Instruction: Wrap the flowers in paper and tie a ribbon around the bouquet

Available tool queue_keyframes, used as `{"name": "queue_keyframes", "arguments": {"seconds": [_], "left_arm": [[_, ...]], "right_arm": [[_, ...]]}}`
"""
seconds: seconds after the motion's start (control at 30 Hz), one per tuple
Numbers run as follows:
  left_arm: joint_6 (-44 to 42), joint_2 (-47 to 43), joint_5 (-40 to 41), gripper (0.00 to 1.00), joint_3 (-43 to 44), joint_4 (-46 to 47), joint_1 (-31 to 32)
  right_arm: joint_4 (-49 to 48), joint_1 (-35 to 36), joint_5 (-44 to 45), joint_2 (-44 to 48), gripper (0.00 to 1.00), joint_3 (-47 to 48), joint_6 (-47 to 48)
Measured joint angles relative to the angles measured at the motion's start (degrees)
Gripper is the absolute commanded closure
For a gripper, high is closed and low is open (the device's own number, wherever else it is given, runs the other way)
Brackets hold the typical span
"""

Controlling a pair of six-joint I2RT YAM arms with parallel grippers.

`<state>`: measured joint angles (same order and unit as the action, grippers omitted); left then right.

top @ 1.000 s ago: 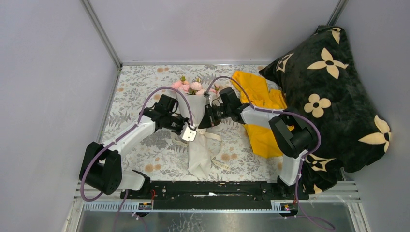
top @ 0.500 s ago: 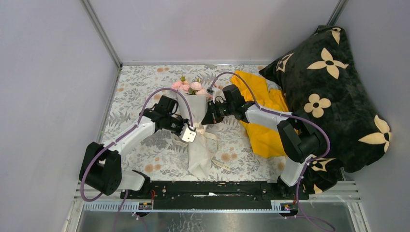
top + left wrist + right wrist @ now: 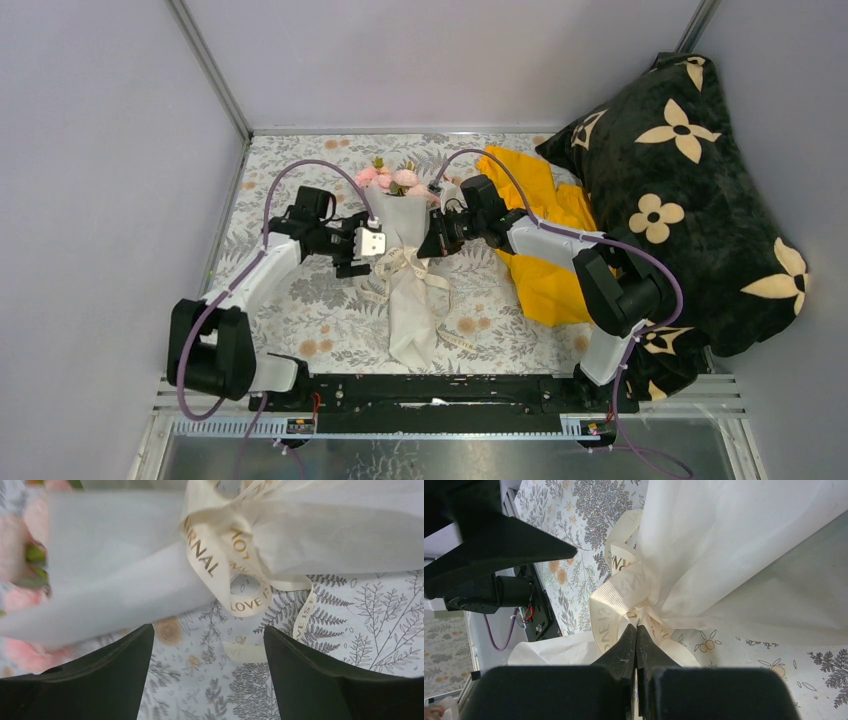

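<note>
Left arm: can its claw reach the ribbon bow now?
Probably yes: left claw is open, ribbon bow just ahead, nothing between; the shut right claw sits at its far side.

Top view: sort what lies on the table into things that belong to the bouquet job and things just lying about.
Belongs to the job:
- flowers, pink, at the far end of the wrap
- paper, white, wrapped round them
- ribbon, cream, knotted at the waist

Just lying about:
- yellow garment, right of the bouquet
- black pillow, at the right wall

Frosted paper point(image 3: 115, 575), ribbed cream ribbon point(image 3: 202, 560)
</note>
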<state>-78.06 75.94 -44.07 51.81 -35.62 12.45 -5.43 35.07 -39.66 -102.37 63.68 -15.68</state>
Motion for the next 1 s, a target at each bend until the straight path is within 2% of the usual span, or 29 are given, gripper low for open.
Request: {"name": "queue_keyframes", "arguments": {"seconds": [0.2,0.3,0.53,0.6,0.67,0.7,1.0], "left_arm": [[12.26,6.47,0.66,0.24,-2.54,7.98,-1.55],[16.83,8.09,0.72,0.33,-4.81,14.19,-0.96],[19.61,10.43,0.81,0.50,-6.78,21.40,0.74],[18.97,10.60,0.92,0.67,-7.30,22.25,1.16],[17.64,10.71,1.36,0.92,-7.93,23.10,1.55],[17.33,10.78,1.68,1.00,-8.13,23.26,1.70],[11.13,9.11,5.22,1.00,-10.12,22.86,1.31]], "right_arm": [[0.02,0.00,-0.07,0.00,1.00,0.00,0.09],[0.04,0.00,-0.07,0.00,1.00,0.00,0.15],[0.42,0.00,-0.07,0.00,1.00,0.00,0.70],[0.46,0.00,-0.07,0.00,1.00,0.00,0.92],[0.46,-0.04,-0.04,0.00,1.00,0.00,0.92],[0.44,-0.11,-0.02,0.00,1.00,0.00,0.92],[3.04,-2.19,3.61,2.16,1.00,-0.79,1.05]]}}
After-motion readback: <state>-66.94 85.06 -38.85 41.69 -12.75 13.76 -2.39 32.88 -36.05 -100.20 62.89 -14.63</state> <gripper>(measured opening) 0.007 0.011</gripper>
